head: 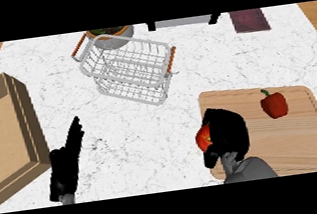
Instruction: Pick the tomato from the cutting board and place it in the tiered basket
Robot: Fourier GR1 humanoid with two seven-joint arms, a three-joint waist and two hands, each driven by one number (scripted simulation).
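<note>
the right hand (228, 130) has its fingers curled round the tomato (203, 137) at the cutting board (299, 133) left edge, and the round, half-covered fruit could slip out before reaching the tiered basket (131, 75).

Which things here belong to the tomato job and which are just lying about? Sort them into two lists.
In the job: tomato, held in the right hand; cutting board; tiered basket.
Lying about: red pepper on the board; wooden tray; potted plant; left hand, resting open.
</note>
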